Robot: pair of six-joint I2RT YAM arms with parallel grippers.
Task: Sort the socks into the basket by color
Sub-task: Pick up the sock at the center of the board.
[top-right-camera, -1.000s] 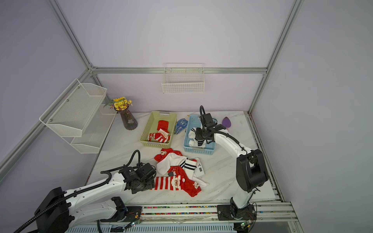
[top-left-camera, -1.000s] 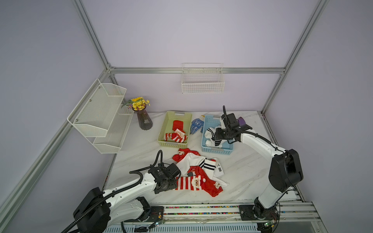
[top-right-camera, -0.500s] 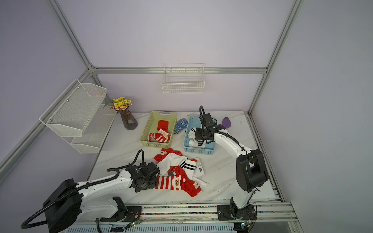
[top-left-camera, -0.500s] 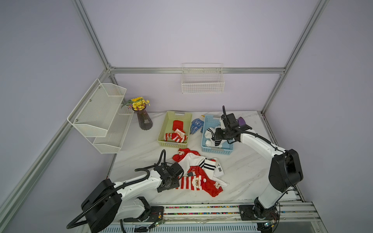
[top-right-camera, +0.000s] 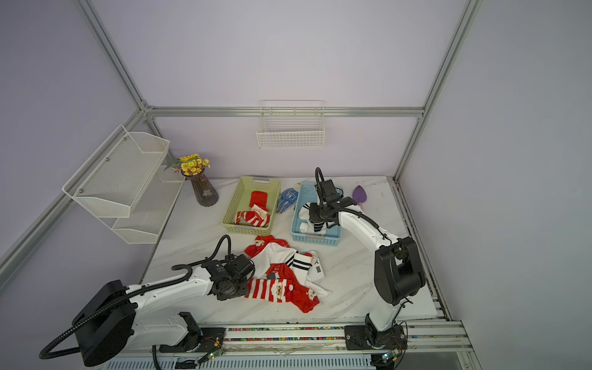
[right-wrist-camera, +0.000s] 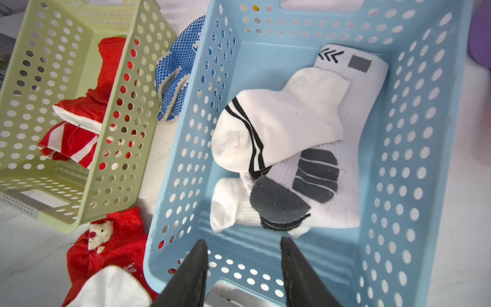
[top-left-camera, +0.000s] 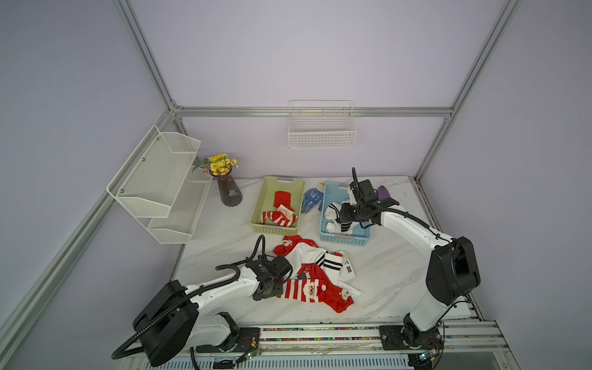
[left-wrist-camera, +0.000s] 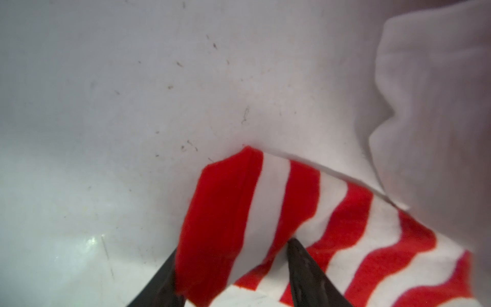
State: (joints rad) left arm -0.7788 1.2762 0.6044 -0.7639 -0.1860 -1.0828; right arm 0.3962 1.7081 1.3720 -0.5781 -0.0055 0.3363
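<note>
The left hand (left-wrist-camera: 232,244) is closing on the cuff of the striped sock (left-wrist-camera: 265,207); the right hand (right-wrist-camera: 243,239) hovers half-open, empty, over the blue basket (right-wrist-camera: 393,202).

No legible text or labels.

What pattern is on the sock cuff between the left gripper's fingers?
The sock cuff has red and white stripes, clearest in the left wrist view.
</note>
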